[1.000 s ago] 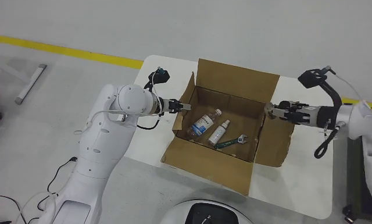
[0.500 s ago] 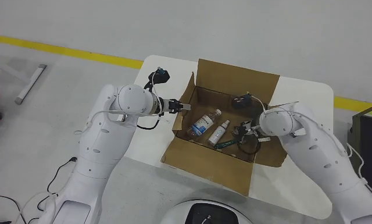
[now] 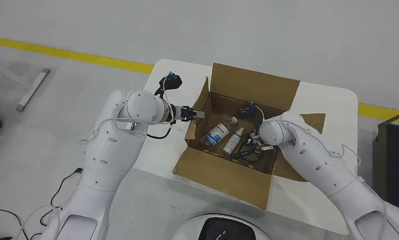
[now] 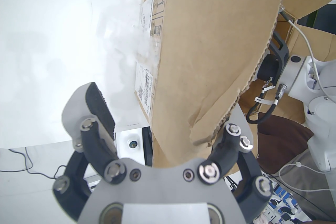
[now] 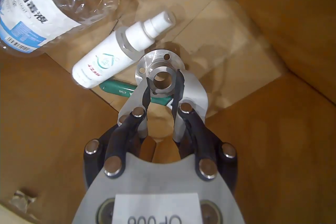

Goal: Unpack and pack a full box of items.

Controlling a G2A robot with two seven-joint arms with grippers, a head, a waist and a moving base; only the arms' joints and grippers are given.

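An open cardboard box [image 3: 252,85] stands on the white table [image 3: 324,206]. On its floor lie a clear water bottle [image 3: 218,133] [image 5: 47,7], a white spray bottle [image 3: 235,141] [image 5: 110,59] and a green wrench [image 3: 247,154] [image 5: 118,90]. My right gripper [image 3: 254,142] [image 5: 162,81] is down inside the box, shut on a round steel flange [image 5: 160,62] just above the wrench and beside the spray bottle. At the box's left side flap [image 4: 210,51], my left gripper [image 3: 198,114] [image 4: 165,104] is open, one finger on each side of the cardboard.
The box's walls and raised flaps close in around my right gripper. White table shows left of the box and at the right behind the folded-down flap [image 3: 312,123]. A yellow floor line [image 3: 75,55] runs behind the table.
My right arm has swung from outside the box's right flap into the box and now hangs low over the wrench. The left arm has stayed at the left flap.
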